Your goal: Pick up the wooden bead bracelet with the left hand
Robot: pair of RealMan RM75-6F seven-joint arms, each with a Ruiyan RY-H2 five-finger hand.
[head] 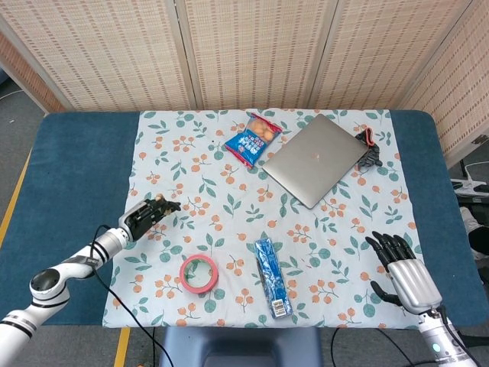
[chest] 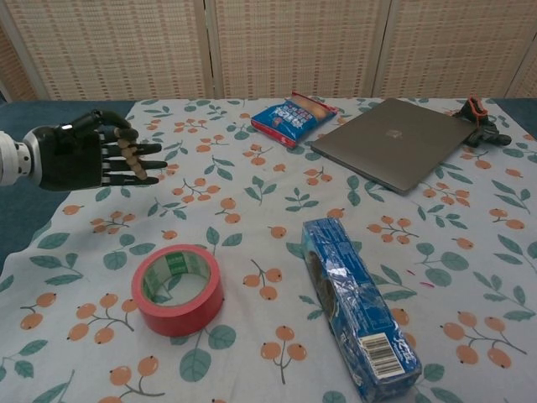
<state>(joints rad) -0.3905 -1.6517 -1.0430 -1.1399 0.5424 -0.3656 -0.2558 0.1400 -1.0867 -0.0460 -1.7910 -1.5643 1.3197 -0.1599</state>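
Woven beige folding screen panels (head: pixel 252 50) with pale wood frames across the back. Table (head: pixel 72 164) covered in dark blue, white cloth with orange fruit and green leaf print (head: pixel 191 157) over the middle. Grey floor (head: pixel 15 115) at left with yellow line (head: pixel 14 200). Even indoor light

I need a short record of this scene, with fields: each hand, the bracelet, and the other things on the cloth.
left hand: raised over the cloth's left side, holds the bracelet
wooden bead bracelet: across the left hand's fingers
right hand: fingers apart, holds nothing
red tape roll: flat on cloth, near front
blue packet: right of tape
laptop: closed, far right
snack bag: far middle
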